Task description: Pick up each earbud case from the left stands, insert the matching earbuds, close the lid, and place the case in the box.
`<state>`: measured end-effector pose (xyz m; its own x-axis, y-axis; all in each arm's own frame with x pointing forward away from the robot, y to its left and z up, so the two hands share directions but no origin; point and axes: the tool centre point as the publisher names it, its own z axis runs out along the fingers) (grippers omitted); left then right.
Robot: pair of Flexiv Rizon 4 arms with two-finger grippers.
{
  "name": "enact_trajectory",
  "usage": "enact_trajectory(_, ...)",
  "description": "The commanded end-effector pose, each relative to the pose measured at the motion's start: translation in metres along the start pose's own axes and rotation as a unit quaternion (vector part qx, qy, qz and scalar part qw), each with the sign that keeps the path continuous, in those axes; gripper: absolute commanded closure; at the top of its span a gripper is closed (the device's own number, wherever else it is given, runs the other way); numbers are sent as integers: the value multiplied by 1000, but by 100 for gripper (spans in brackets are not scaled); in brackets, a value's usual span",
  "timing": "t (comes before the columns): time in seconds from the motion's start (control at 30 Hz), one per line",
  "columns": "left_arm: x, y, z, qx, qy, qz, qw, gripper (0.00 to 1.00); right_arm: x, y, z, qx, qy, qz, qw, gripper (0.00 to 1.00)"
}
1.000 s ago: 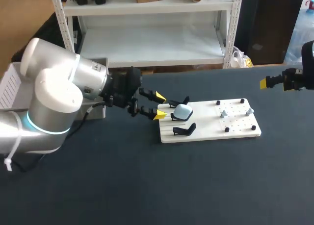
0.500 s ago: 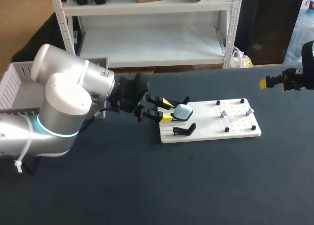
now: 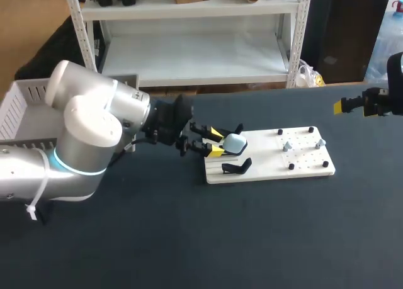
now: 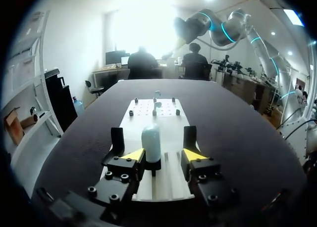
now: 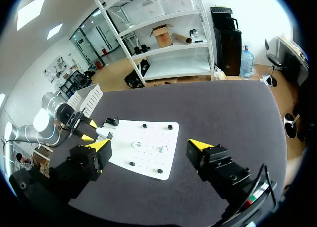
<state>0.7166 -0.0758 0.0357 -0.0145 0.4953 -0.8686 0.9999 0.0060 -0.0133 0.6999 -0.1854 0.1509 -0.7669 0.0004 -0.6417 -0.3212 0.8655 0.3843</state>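
left hand (image 3: 216, 142) nudged forward, released, straddling earbud case (image 4: 151, 143); right hand (image 5: 149, 147) released, half cropped overhead.

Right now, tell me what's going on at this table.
The left gripper is at the left end of the white board, open fingers either side of the pale earbud case standing there, not yet gripping it. The black stand beside it is empty. Two earbuds lie among the pegs. The right gripper hangs open at the right side of the table, holding nothing.
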Motion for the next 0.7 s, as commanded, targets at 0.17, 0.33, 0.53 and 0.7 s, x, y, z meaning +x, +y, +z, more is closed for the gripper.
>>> enact_trajectory(0.17, 2, 6, 6, 7, -5, -1, 1000, 58, 0, 0, 0, 0, 0, 0, 1000, 0)
enact_trajectory(0.33, 1, 10, 10, 9, -5, -6, 1000, 59, 0, 0, 0, 0, 0, 0, 1000, 0)
enact_trajectory(0.53, -1, 14, 15, 6, -6, -11, 1000, 62, 0, 0, 0, 0, 0, 0, 1000, 0)
enact_trajectory(0.7, -2, 17, 18, 7, -7, -15, 1000, 64, 0, 0, 0, 0, 0, 0, 1000, 0)
